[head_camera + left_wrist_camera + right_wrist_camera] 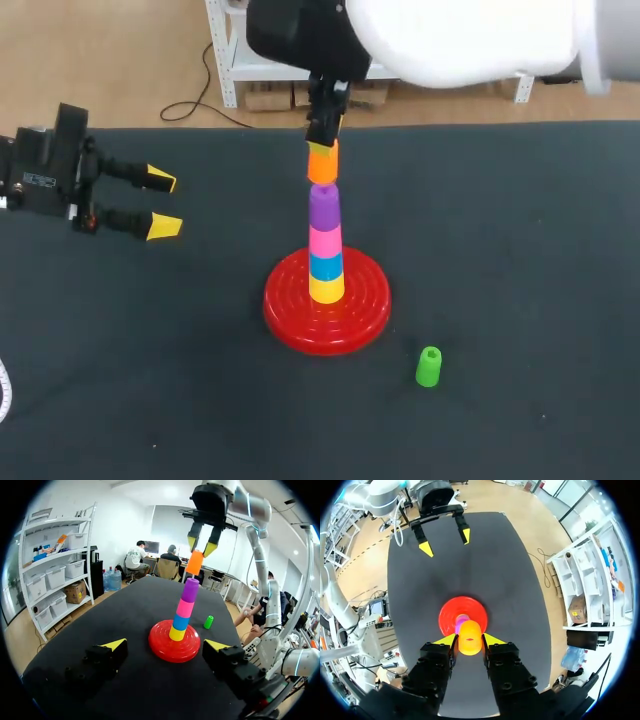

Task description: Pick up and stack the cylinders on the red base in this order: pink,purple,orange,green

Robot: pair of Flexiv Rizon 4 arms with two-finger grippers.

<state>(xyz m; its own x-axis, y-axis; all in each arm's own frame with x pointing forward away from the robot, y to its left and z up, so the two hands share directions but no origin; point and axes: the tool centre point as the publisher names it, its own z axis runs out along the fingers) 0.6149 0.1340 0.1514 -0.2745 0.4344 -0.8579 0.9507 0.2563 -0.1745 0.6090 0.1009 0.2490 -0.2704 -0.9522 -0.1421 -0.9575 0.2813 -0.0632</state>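
On the red base (pixel 290 312) (pixel 162 650) (pixel 447 612) stands a stack of yellow, blue, pink (pixel 325 242) (pixel 185 608) and purple (pixel 323 206) (pixel 190 590) cylinders. My right gripper (pixel 322 146) (pixel 202 546) (pixel 469 640) is shut on the orange cylinder (pixel 322 164) (pixel 195 563) (pixel 469 638), held just above the purple one. The green cylinder (pixel 428 366) (pixel 208 622) stands on the table, front right of the base. At the table's left side my left gripper (pixel 162 204) (pixel 165 646) (pixel 443 539) is open and holds nothing.
The black table (pixel 520 250) surrounds the base. A white object (pixel 3 392) shows at the table's left edge.
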